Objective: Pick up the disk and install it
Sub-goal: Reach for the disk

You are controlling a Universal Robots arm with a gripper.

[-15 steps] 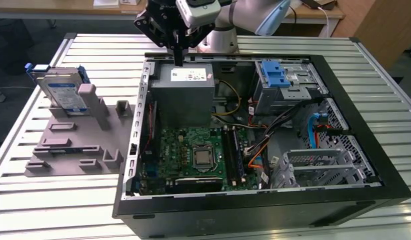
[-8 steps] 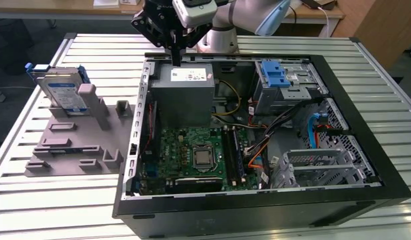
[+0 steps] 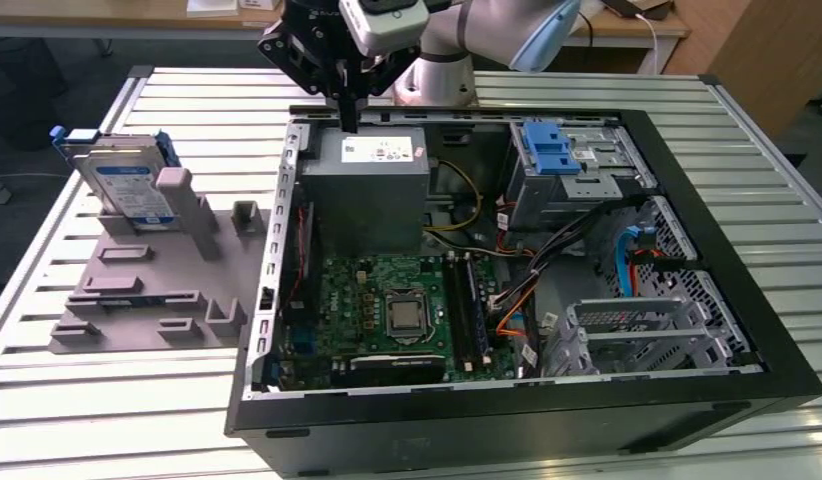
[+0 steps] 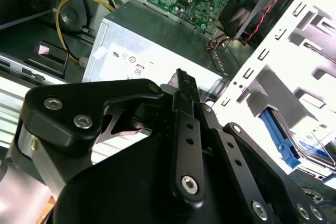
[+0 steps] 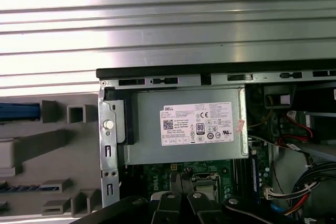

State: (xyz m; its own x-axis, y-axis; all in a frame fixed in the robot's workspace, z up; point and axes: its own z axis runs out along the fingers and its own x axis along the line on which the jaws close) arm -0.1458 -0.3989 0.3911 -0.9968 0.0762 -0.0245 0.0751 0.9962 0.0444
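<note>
The disk [image 3: 124,185] stands upright in a grey holder [image 3: 151,290] on the slatted table, at the exterior view's left of the open computer case [image 3: 518,270]. Its silver face carries a white-and-blue label, and a blue carrier frames it. The carrier's blue edge [image 5: 18,111] shows in the first wrist view. My gripper [image 3: 347,118] hangs over the case's back wall, just above the grey power-supply box [image 3: 364,190], well to the right of the disk. Its black fingers [image 4: 186,129] are shut together with nothing between them.
Inside the case lie a green motherboard [image 3: 391,310], bundled cables [image 3: 518,290], a drive bay with a blue latch [image 3: 558,150] and a metal drive cage [image 3: 638,330]. The grey holder has several empty slots. A wooden desk [image 3: 144,15] stands behind the table.
</note>
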